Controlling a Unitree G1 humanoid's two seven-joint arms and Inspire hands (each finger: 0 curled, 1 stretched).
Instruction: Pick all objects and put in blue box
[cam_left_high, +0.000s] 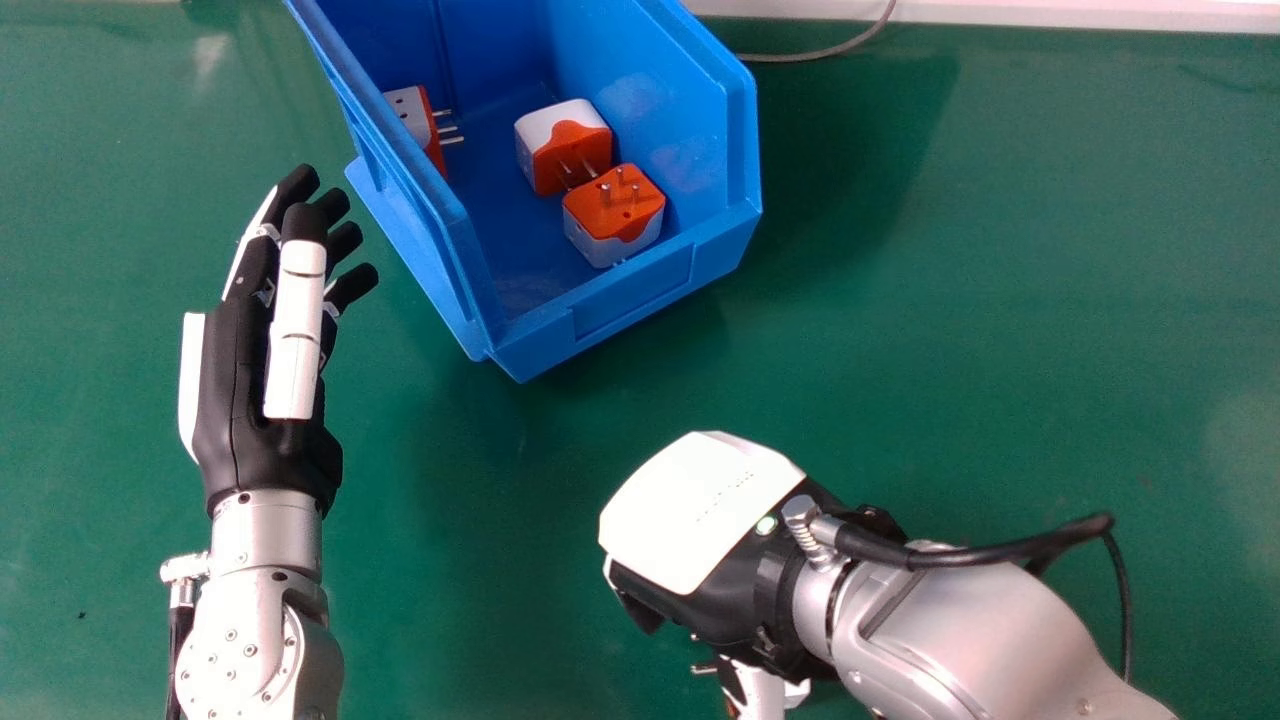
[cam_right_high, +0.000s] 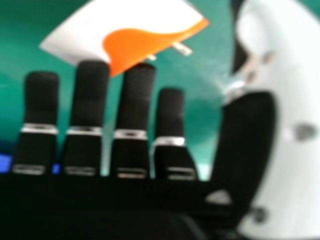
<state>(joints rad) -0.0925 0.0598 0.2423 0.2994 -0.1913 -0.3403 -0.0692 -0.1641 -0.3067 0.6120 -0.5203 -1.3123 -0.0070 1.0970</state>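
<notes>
Upper middle of head view, blue box (cam_left_high: 632, 300) has three adapters (cam_left_high: 565, 145) (cam_left_high: 613, 215) (cam_left_high: 412, 110) in! Fourth adapter (cam_right_high: 135, 35) remains, just beyond right hand (cam_left_high: 700, 515), fingers apart, lower middle; left hand (cam_left_high: 235, 400) waits, left side, fingers relaxed.

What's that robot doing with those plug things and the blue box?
Three orange and white plugs are already in the blue box. Another plug is by the fingertips of the robot's right hand; I can't tell if they touch. That one probably goes in next. The left hand is open beside the box.
</notes>
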